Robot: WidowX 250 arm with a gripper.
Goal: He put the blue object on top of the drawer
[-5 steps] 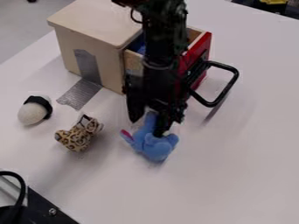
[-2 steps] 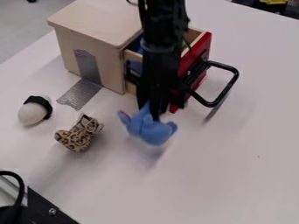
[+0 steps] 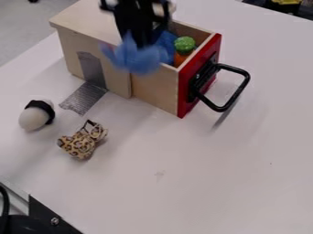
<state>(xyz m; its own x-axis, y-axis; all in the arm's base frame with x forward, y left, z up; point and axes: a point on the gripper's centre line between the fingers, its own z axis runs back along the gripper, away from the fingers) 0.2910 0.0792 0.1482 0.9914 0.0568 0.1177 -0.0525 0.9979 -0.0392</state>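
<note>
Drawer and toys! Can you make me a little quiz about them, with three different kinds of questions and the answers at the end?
1. Which toy is the hand holding?
a) the leopard-print plush toy
b) the blue plush toy
c) the round white toy with the black band

2. True or false: the wooden drawer with the red front is pulled open.

3. Fill in the blank: inside the drawer, the orange toy has a ____ top.

Key: 1. b; 2. true; 3. green
</note>
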